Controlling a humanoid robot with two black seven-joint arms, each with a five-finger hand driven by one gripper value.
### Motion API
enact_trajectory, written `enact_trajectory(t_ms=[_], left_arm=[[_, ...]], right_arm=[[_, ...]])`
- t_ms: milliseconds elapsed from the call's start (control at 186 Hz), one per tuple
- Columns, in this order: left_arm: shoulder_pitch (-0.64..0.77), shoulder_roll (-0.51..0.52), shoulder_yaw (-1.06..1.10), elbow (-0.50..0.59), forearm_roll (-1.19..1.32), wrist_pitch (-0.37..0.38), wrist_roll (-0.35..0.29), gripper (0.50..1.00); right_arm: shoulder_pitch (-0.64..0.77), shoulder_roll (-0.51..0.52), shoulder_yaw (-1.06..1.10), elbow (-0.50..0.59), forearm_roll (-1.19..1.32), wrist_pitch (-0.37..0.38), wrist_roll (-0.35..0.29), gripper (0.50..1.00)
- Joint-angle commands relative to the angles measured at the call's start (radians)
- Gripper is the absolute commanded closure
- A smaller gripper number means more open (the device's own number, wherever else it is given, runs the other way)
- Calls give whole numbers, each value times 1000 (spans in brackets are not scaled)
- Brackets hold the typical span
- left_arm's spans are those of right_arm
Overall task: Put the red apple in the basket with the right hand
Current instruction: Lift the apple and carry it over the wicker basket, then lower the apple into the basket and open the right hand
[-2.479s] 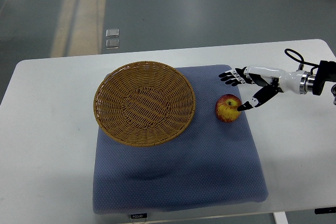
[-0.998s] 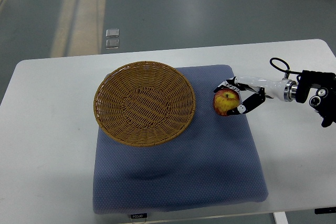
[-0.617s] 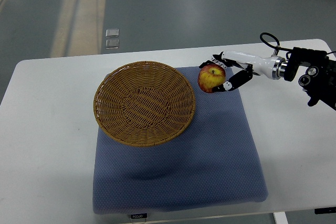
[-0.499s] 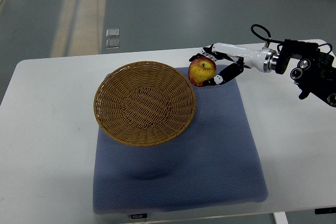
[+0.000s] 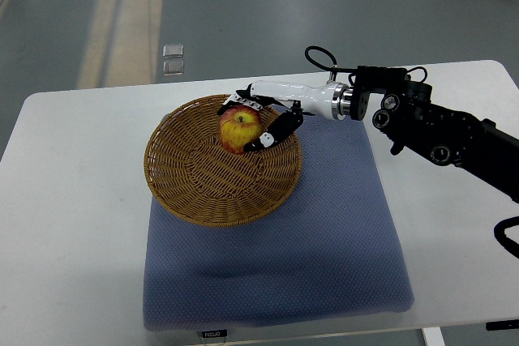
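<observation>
A blue-grey padded fabric mat (image 5: 276, 257) covers the near middle of the white rectangular table (image 5: 73, 224). On the mat's far left corner sits the round, shallow woven wicker basket (image 5: 203, 188), its rim spilling over the mat's left edge.

The right hand (image 5: 258, 123) reaches in from the table's right edge. Its black-tipped fingers (image 5: 268, 138) are closed around the red-and-yellow apple (image 5: 240, 128). The apple hangs over the far part of the basket's bowl, inside the rim. Whether it touches the weave cannot be told.

The carry looks about finished, so the step in hand is the set-down. Next the hand should lower the apple onto the basket floor, release it, and draw back clear of the far rim without nudging the fruit.
</observation>
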State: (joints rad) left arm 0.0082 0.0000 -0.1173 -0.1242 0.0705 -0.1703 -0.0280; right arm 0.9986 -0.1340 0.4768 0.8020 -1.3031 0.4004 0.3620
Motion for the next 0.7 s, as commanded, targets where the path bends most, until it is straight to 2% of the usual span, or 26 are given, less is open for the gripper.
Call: enact_trajectory(t_ms=[0, 32, 38, 81, 161, 231, 284, 290, 301, 381, 386, 397, 542, 692], left_arm=[[-1, 0, 1, 0, 2, 0, 0, 500], [-1, 0, 1, 0, 2, 0, 0, 500], [-1, 0, 1, 0, 0, 0, 0, 500], [-2, 0, 1, 0, 0, 0, 0, 500], [-4, 0, 1, 0, 2, 0, 0, 500], [-8, 0, 1, 0, 0, 0, 0, 500], [-8, 0, 1, 0, 0, 0, 0, 500], [-10, 0, 1, 0, 2, 0, 0, 500], [-10, 0, 1, 0, 2, 0, 0, 500], [-11, 0, 1, 0, 2, 0, 0, 500], [-13, 0, 1, 0, 2, 0, 0, 500], [-13, 0, 1, 0, 2, 0, 0, 500], [-13, 0, 1, 0, 2, 0, 0, 500], [-17, 0, 1, 2, 2, 2, 0, 500]], right_arm=[[3, 39, -21, -18, -2, -2, 0, 846], [3, 39, -21, -18, -2, -2, 0, 846], [3, 63, -33, -30, -8, -3, -1, 830], [3, 83, -43, -40, -10, -3, 0, 820], [2, 94, -52, -49, -11, -5, -1, 816], [2, 131, -92, -69, -13, -35, 0, 783], [2, 131, -92, -69, -13, -35, 0, 783], [2, 134, -115, -82, -13, -57, 0, 755], [0, 134, -118, -87, -13, -63, 0, 748], [0, 134, -127, -96, -13, -80, 0, 738], [-3, 134, -141, -106, -13, -109, 0, 706], [-3, 134, -142, -106, -12, -113, 0, 697], [-2, 134, -150, -107, -5, -123, 0, 603], [5, 134, -132, -106, 8, -115, 2, 587]])
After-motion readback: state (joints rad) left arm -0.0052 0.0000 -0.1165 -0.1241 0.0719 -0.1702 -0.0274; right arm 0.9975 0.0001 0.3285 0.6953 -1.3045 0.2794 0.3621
